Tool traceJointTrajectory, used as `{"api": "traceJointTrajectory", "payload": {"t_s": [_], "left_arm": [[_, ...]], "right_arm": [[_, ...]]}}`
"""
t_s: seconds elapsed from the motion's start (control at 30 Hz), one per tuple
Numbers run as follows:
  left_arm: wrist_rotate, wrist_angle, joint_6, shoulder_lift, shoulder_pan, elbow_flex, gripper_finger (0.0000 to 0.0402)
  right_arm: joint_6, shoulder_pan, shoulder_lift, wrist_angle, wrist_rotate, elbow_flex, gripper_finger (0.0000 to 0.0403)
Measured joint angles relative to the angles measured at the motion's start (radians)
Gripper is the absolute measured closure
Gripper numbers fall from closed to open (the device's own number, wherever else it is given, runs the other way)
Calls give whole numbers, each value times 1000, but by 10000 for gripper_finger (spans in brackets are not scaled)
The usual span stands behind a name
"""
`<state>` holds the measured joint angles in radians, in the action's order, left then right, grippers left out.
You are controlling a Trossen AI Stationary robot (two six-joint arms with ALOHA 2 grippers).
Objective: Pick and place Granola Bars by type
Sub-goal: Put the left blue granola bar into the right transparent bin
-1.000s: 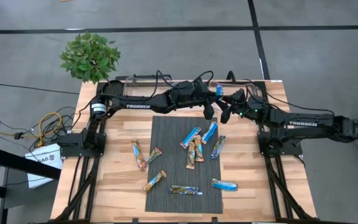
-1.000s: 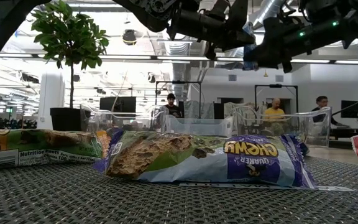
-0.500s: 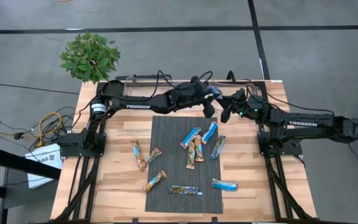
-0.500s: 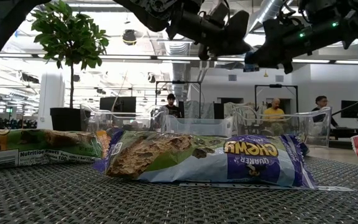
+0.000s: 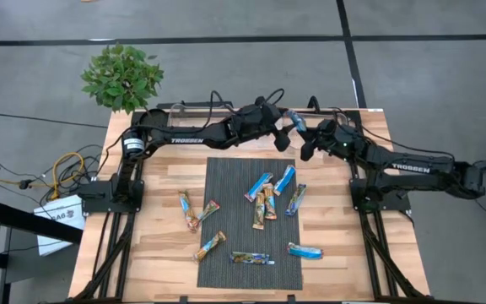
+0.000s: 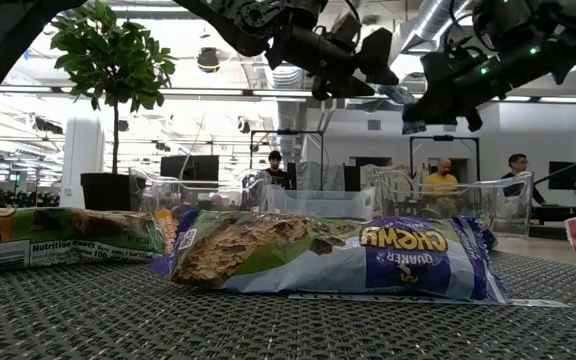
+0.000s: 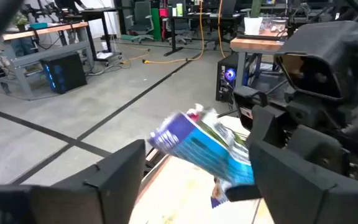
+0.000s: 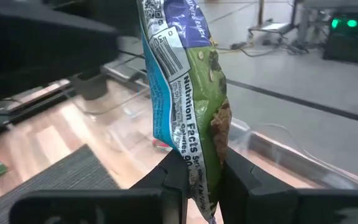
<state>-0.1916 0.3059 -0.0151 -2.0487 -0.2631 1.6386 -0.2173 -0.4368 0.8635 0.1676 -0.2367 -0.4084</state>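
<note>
While right hand pinches it, bar sticks out lengthwise, slanted

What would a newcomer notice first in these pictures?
Two dark arms meet above the table's far edge, where the right gripper is shut on a blue bar and the left gripper stands open beside it. Below them, more bars lie scattered on a dark mat. A green plant stands at the far left corner.

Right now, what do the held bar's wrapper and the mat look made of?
The bar clamped in the right gripper looks wrapped in thin glossy plastic film: crinkled, printed, catching light. The mat looks like dark woven material, probably vinyl or fabric, matte; its ribbed weave shows in the low view.
</note>
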Motion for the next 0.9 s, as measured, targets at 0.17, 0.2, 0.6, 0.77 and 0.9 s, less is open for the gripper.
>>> {"api": "traceJointTrajectory", "payload": {"t_s": [0.17,0.2,0.6,0.77,0.9], "left_arm": [[0,0,-12,0,-5,0,87],[0,-1,-25,0,-5,0,85],[0,-6,-108,0,-5,0,83],[0,-44,-101,0,-5,0,83],[1,-83,-84,0,-5,0,83]], "right_arm": [[-79,-76,0,-89,1,0,356],[-102,-90,0,-112,2,0,357],[-355,-206,15,-199,128,0,358],[-448,-222,62,-197,171,0,357],[-512,-222,115,-165,185,0,356]]}}
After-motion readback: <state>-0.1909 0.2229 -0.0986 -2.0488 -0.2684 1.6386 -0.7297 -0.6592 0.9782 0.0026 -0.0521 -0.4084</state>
